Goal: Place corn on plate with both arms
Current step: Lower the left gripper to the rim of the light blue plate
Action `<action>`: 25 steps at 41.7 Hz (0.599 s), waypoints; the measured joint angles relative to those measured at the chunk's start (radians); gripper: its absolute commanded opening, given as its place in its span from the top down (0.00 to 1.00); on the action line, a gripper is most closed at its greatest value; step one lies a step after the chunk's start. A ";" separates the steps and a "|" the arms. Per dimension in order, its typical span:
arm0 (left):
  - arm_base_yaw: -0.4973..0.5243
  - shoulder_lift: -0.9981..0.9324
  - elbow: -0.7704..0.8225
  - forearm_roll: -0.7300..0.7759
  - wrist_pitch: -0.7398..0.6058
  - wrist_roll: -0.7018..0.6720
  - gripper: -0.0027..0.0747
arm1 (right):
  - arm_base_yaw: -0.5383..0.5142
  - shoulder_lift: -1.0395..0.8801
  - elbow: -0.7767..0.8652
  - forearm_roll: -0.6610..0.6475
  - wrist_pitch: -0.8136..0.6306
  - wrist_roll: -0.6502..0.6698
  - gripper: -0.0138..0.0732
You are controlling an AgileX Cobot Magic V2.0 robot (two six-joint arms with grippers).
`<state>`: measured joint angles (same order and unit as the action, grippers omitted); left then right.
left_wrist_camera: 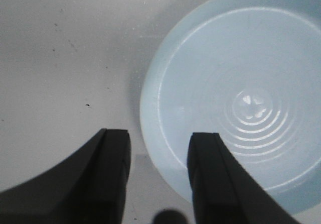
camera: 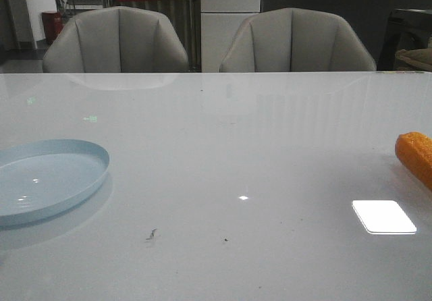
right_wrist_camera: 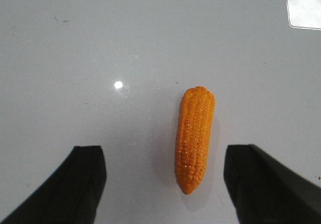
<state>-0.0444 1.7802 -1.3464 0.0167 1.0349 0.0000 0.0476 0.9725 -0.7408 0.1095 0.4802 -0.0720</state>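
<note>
Orange, bumpy corn (right_wrist_camera: 194, 138) lies flat on the glossy white table (camera: 229, 152), far right, well apart from the pale blue plate (camera: 47, 179) at far left. My right gripper (right_wrist_camera: 163, 184) hovers wide open and empty; my left gripper (left_wrist_camera: 158, 169) hovers half open and empty, at the plate's rim. The cob looks light, rigid and prone to roll, so I'd grasp across its thick middle.

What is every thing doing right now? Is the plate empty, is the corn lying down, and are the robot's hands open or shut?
plate: empty, flat on the table, at the left.
corn: lying on its side on the table at the right, not held.
left gripper: open, fingers apart, holding nothing, over the plate's edge.
right gripper: open wide, holding nothing, corn lies well beyond its fingers, untouched.
</note>
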 measured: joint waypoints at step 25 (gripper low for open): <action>0.000 0.169 -0.002 0.060 -0.089 0.000 0.53 | 0.000 0.000 0.000 0.000 0.045 0.000 0.15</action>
<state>-0.0444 1.9489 -1.3487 0.0771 0.9462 0.0000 0.0476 0.9725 -0.7408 0.1095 0.5252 -0.0720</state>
